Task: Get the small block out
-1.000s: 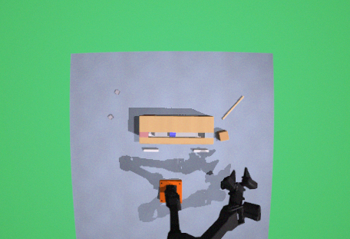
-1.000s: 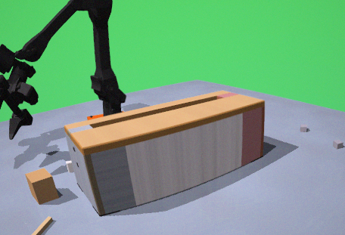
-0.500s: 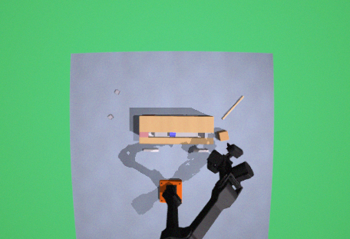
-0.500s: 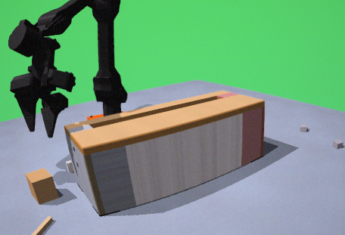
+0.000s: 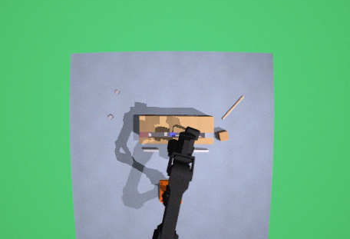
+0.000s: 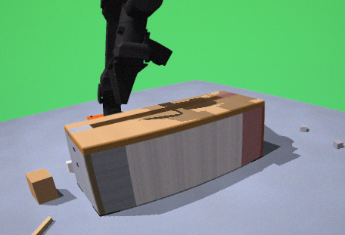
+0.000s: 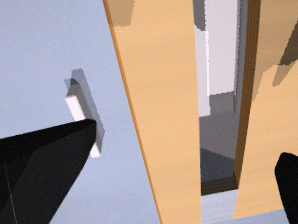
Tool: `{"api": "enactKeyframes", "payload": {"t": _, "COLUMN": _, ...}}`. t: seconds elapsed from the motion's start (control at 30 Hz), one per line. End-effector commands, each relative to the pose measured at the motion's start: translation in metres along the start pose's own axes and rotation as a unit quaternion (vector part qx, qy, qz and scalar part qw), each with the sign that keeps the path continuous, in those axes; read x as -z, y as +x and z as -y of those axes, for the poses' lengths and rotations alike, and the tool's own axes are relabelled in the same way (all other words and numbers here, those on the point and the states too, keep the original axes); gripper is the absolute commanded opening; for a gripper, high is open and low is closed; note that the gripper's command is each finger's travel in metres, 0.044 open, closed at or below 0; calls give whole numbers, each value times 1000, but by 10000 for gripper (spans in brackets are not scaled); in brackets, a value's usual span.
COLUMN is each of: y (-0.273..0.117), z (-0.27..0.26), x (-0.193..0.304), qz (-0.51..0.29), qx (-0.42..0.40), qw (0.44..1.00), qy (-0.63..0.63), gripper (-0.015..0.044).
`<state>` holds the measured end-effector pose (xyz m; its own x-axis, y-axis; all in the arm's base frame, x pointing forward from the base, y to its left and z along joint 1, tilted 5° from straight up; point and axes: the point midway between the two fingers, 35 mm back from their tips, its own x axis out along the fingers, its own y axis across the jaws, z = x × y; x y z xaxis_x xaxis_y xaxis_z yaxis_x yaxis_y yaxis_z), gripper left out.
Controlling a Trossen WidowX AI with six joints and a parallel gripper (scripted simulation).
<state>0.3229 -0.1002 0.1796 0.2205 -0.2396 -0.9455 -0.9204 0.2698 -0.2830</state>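
Note:
The box (image 5: 176, 121) (image 6: 181, 165) (image 7: 160, 100) is tan on top, with a long slot in its roof, a red section at one end and a dark grey one at the other. A small blue block (image 5: 173, 134) shows through the slot near the middle of the box's length, beside the arm. The block is not visible in the exterior view or the wrist view. My gripper (image 6: 124, 101) (image 7: 186, 145) is open and empty, pointing down above the box's roof, towards the dark grey end. In the top view the arm hides its fingertips.
Two white strips (image 5: 150, 150) (image 5: 201, 151) lie along one long side; one strip (image 7: 80, 116) shows beside my finger. A tan cube (image 5: 222, 134) (image 6: 42, 186) and a thin stick (image 5: 232, 107) (image 6: 42, 226) are off the grey end. Two small pale cubes (image 5: 117, 91) (image 5: 110, 117) are beyond the red end.

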Motion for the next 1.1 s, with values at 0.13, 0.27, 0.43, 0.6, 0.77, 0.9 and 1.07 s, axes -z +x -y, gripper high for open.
{"api": "enactKeyframes", "payload": {"t": 0.13, "y": -37, "z": -34, "x": -91, "qz": -21, "qx": -61, "qw": 990, "qy": -124, "gripper": 400}}
{"api": "enactKeyframes", "payload": {"t": 0.27, "y": -45, "z": -44, "x": -106, "qz": -29, "qx": -72, "qw": 985, "qy": -152, "gripper": 400}}
{"api": "enactKeyframes", "payload": {"t": 0.43, "y": -43, "z": -44, "x": -107, "qz": -29, "qx": -72, "qw": 985, "qy": -152, "gripper": 400}}
{"api": "enactKeyframes", "payload": {"t": 0.6, "y": -36, "z": -46, "x": -110, "qz": -29, "qx": -72, "qw": 985, "qy": -152, "gripper": 400}}
{"api": "enactKeyframes", "payload": {"t": 0.77, "y": -28, "z": -47, "x": -113, "qz": -29, "qx": -72, "qw": 985, "qy": -152, "gripper": 400}}
{"api": "enactKeyframes", "payload": {"t": 0.9, "y": -22, "z": -49, "x": -116, "qz": -29, "qx": -72, "qw": 985, "qy": -152, "gripper": 400}}
{"api": "enactKeyframes", "payload": {"t": 1.07, "y": -15, "z": -51, "x": -118, "qz": -29, "qx": -72, "qw": 985, "qy": -152, "gripper": 400}}
